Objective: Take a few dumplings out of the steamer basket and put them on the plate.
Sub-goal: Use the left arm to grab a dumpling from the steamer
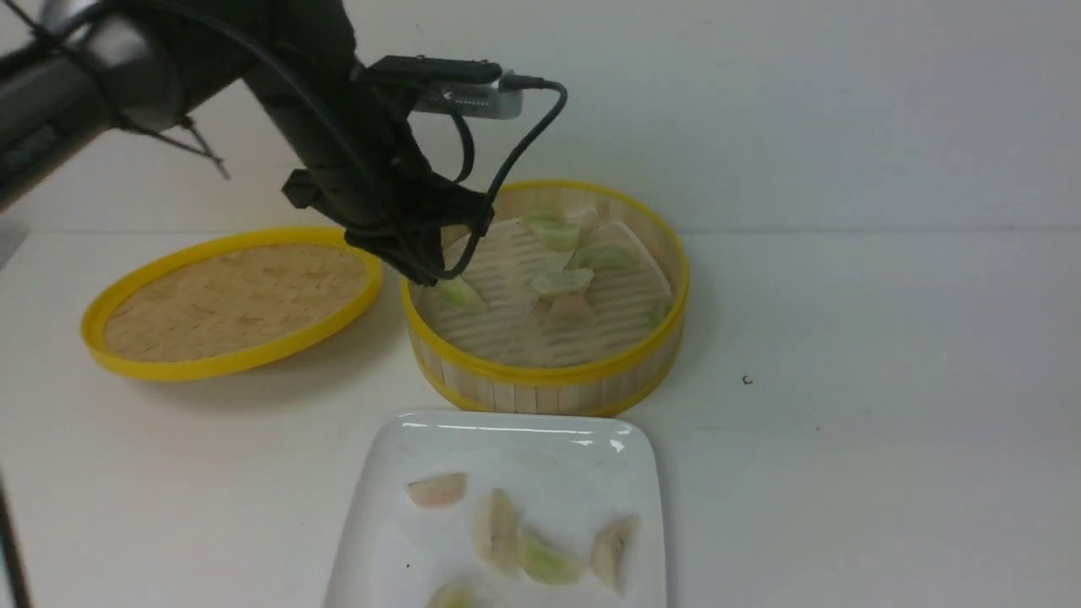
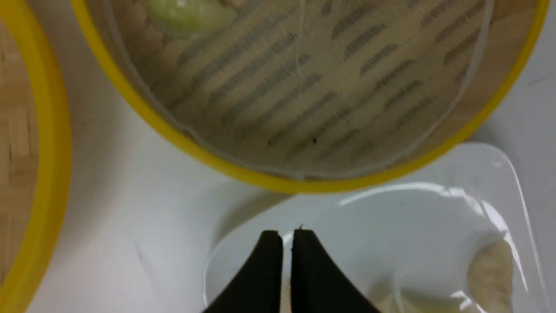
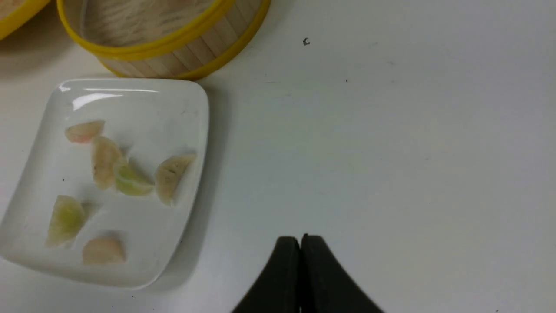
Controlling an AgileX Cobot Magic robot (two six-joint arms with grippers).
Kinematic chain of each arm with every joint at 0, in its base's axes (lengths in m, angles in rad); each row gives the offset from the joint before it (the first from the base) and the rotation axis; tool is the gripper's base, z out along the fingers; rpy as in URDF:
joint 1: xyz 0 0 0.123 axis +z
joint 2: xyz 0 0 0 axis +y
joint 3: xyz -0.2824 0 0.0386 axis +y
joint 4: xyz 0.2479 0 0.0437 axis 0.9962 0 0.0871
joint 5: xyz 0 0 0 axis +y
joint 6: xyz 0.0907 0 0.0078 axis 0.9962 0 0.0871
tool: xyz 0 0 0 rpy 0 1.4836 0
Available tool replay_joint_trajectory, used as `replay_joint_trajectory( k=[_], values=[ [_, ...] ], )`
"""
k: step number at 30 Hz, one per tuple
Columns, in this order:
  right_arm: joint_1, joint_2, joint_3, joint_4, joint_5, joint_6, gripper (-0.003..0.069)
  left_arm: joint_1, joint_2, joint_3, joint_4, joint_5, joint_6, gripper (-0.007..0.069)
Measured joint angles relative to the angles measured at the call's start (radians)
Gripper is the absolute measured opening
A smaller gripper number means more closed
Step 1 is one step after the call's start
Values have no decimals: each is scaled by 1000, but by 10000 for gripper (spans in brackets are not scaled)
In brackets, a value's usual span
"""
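Note:
The steamer basket (image 1: 540,371) stands mid-table and holds several dumplings (image 1: 562,283), one pale green dumpling (image 1: 460,293) lying near its left wall. The white plate (image 1: 540,447) sits in front of it with several dumplings (image 1: 498,528) on it. My left gripper (image 1: 426,268) hangs over the basket's left rim; in the left wrist view (image 2: 286,234) its jaws stand almost together with only a thin slit and nothing between them. My right gripper (image 3: 300,238) is shut and empty over bare table to the right of the plate (image 3: 165,113); it is out of the front view.
The shallow woven yellow-rimmed lid (image 1: 228,295) lies left of the basket. A small dark speck (image 1: 746,380) marks the white table right of the basket. The wall stands close behind the basket.

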Motion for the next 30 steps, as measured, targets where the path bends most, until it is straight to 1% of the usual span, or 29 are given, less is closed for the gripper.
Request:
replay_joint_trajectory(
  k=[3,5,6,7,8,10,14,19,25,27,28,30],
  values=[
    [0,0,0,4,0,1,-15,0,114,-116,9,5,-2,135],
    [0,0,0,4,0,3,-15,0,166,-172,18,5,-13,216],
    [0,0,0,4,0,7,-15,-1,201,-198,31,4,-32,274],
    [0,0,0,5,0,9,-15,-2,222,-216,47,2,-55,311],
    [0,0,0,6,0,13,-15,-2,250,-238,72,-10,-100,367],
    [0,0,0,7,0,14,-15,-2,293,-267,116,-46,-177,445],
    [0,0,0,7,0,16,-15,-2,355,-292,149,-100,-243,521],
    [0,0,0,7,-2,16,-15,-7,393,-294,148,-153,-252,529],
    [0,0,0,7,-9,16,-15,-8,415,-302,146,-159,-267,527],
    [0,0,0,7,-9,16,-15,-8,420,-304,148,-160,-279,503],
    [0,0,0,7,-9,16,-15,-8,423,-304,150,-160,-282,472],
    [0,0,0,7,-9,14,-15,-8,424,-306,154,-160,-284,372]
  ],
)
